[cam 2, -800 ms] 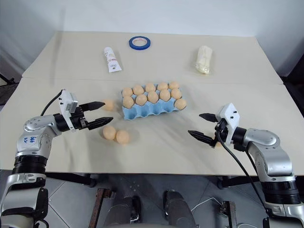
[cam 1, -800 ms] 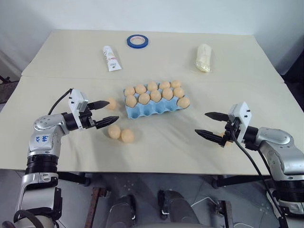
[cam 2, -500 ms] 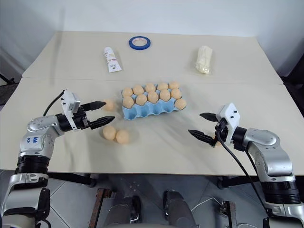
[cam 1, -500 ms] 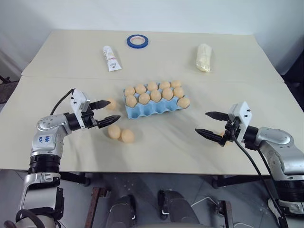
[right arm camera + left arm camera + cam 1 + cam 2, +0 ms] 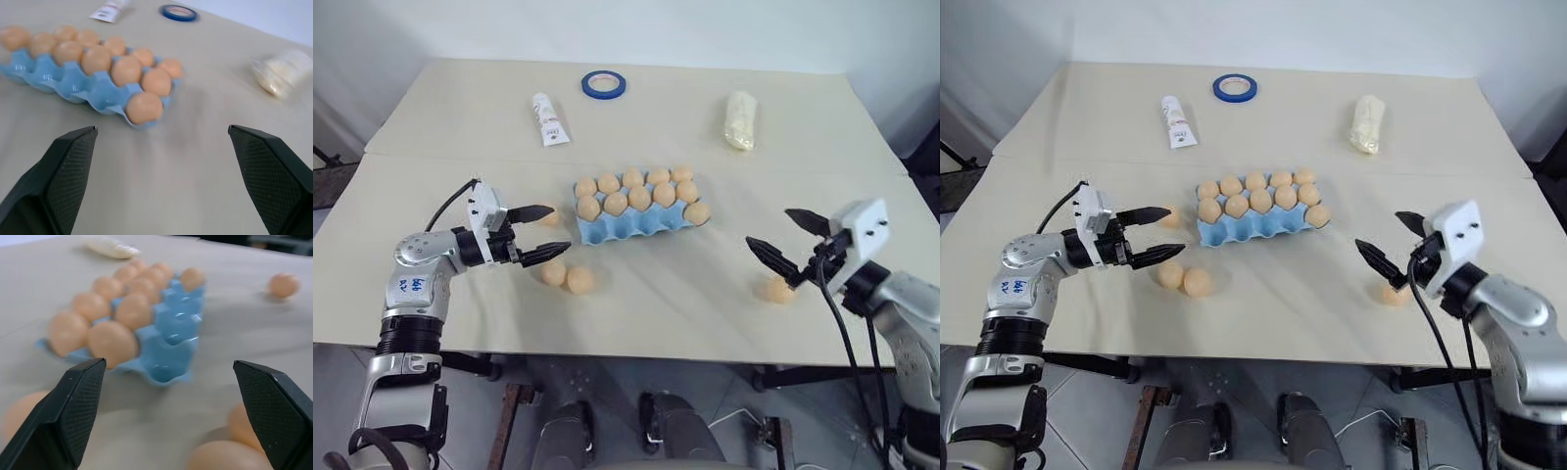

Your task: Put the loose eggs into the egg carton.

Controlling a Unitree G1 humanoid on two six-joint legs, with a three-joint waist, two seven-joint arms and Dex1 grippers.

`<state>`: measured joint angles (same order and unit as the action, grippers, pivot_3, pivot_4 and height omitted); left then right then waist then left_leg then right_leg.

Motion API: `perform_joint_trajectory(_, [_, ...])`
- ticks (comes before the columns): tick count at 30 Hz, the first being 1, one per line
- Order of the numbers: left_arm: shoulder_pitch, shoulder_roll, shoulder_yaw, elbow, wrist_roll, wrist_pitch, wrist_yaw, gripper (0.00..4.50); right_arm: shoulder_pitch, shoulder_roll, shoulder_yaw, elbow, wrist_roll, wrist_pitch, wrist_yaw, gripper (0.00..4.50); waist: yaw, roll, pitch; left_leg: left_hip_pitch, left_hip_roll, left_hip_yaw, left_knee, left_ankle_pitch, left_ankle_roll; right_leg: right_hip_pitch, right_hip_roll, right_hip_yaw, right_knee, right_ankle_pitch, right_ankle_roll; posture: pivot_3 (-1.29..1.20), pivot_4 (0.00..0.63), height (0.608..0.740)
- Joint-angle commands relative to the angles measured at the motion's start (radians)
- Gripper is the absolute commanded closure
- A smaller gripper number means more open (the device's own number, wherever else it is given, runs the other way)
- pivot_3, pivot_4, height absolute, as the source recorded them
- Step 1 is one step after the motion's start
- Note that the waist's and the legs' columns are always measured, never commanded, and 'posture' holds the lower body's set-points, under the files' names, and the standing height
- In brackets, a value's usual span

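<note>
A matte beige table (image 5: 636, 117) made of two tops pushed together, with a seam running across between them, stood against a plain white wall; grey floor tiles showed under its near edge. Along the far top lay a ring of blue tape (image 5: 603, 84), a white squeeze tube (image 5: 546, 118) with printed lettering, and a pale yellow lumpy bundle (image 5: 740, 119) in clear wrap.

Near the middle of the near top sat the egg carton (image 5: 636, 217), a light blue moulded tray with scalloped cups and no lid. Smooth tan-orange eggs filled its two far rows, one more sat in the cup at its right end, and the other near cups were bare.

Loose eggs lay on the table. Two (image 5: 566, 276) sat touching, just in front of the carton's left end. One (image 5: 548, 214) sat left of the carton, by the tip of the far finger of the left gripper (image 5: 544, 231), whose black textured fingers stood wide apart and held nothing. Another (image 5: 775, 289) lay well right of the carton, just under the right gripper (image 5: 780, 239), also spread wide and empty.
</note>
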<state>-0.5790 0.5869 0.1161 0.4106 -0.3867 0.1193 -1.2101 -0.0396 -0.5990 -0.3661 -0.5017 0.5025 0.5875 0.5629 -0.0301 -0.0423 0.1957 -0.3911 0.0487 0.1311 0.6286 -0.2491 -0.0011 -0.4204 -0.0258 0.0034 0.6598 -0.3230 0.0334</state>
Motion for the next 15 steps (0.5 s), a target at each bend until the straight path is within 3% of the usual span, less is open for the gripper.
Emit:
perform_joint_trajectory(1, [0.000,-0.010,-0.007,-0.016,-0.050,-0.045,-0.124,0.06,0.080,0.070,-0.053,-0.148,0.006,0.061,-0.151,0.00,-0.002,0.000,0.000,0.000,0.000,0.000,0.000,0.000,0.000,0.000,0.000,0.000,0.000,0.000,0.000,0.00,0.150,0.740])
perform_joint_trajectory(8, [-0.013,-0.033,-0.020,0.046,-0.068,-0.104,-0.281,0.06,0.211,0.219,0.014,-0.168,-0.096,0.018,-0.313,0.00,-0.006,0.000,0.000,0.004,0.000,0.000,0.000,0.000,0.003,0.003,0.000,0.000,0.001,0.001,-0.001,0.00,0.150,0.740])
perform_joint_trajectory(15, [-0.013,-0.039,0.001,0.070,-0.083,-0.130,-0.325,0.06,0.189,0.265,0.055,-0.009,-0.172,-0.051,-0.343,0.00,-0.005,0.000,0.000,0.004,-0.001,0.000,0.000,0.001,0.004,0.004,0.000,0.000,0.000,0.001,-0.001,0.00,0.150,0.740])
